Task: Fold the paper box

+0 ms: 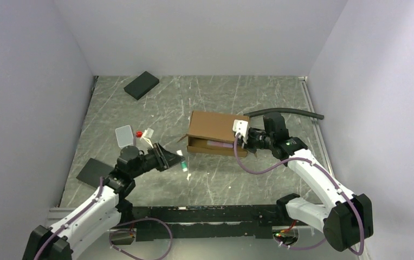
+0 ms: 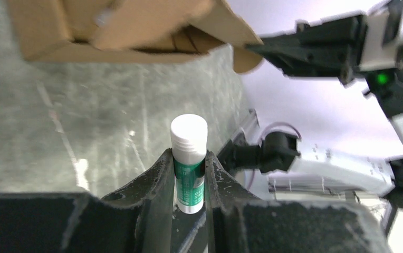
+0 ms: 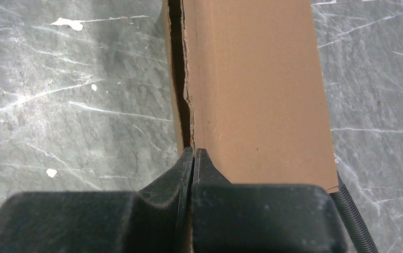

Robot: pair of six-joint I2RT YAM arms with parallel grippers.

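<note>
**Holding a plain brown corrugated cardboard paper box by one end**

Top view: the partly folded paper box lies mid-desk. The right end effector is at its right end, and the left end effector is apart on its left.

Left wrist: the left end effector clamps a white-capped, green-labelled glue stick.

Right wrist: the right end effector's fingers are pinched onto a panel edge of the box.

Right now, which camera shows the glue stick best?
The left wrist view. The glue stick sits in the middle, sharp, pinched between the left fingers, its white cap poking out. The top view shows it only as a tiny green-and-white speck. The right wrist view shows just the box, no glue stick.
</note>
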